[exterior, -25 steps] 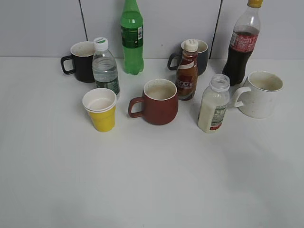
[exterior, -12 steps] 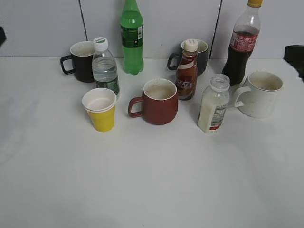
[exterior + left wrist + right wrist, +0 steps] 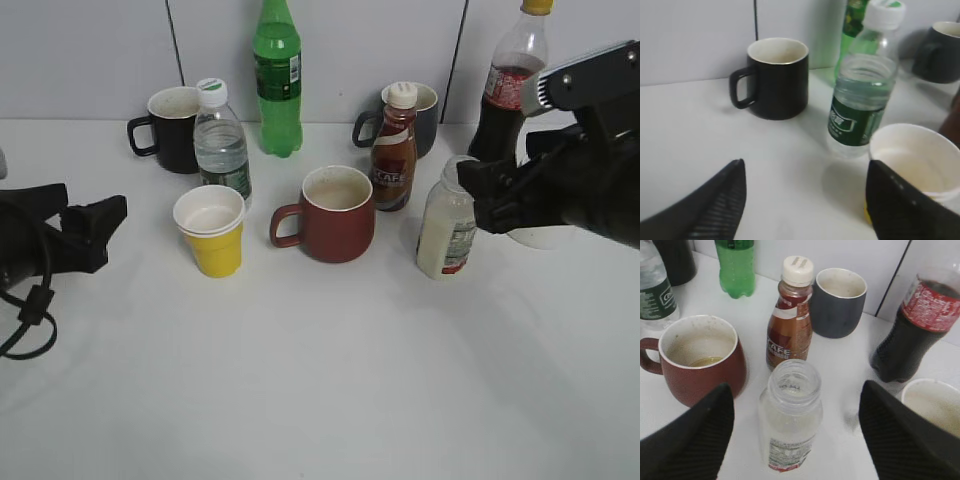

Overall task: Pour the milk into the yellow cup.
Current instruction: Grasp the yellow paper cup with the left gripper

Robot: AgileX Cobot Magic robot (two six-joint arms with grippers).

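The milk [image 3: 446, 230] stands upright on the white counter [image 3: 320, 380], capless, right of the red mug [image 3: 336, 214] and in front of the coffee bottle [image 3: 394, 148]. The right gripper [image 3: 792, 435] hovers above it with fingers [image 3: 695, 440] spread wide, not touching. The yellow cup [image 3: 211, 230] sits left of the mug, just before the water bottle [image 3: 222, 140]. The left gripper [image 3: 802, 200], fingers apart, is near the cup.

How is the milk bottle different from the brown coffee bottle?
The milk bottle has no cap, but the coffee bottle wears a white one. The milk bottle holds white liquid, the coffee bottle brown. The milk bottle has the wider neck. Both stand upright on the table and carry labels.
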